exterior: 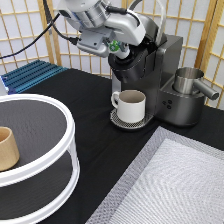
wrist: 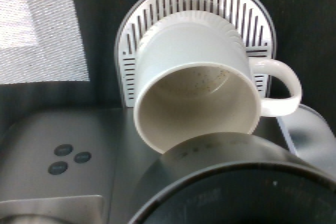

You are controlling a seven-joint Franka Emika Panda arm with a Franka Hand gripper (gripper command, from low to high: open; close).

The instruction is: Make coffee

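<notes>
My gripper is at the top of the dark coffee machine, right over its round brew head. It is shut on the small coffee pod, of which only a patch of green and white shows between the fingers. A white handled mug stands upright and empty on the machine's round drip grille, under the brew head. The wrist view looks down into the mug past the dark brew head; the pod does not show there.
A metal jug sits on the machine's right side. A white two-tier round shelf at the exterior view's left holds a tan wooden cup. A grey mat lies at the bottom right. A blue rack is at the far left.
</notes>
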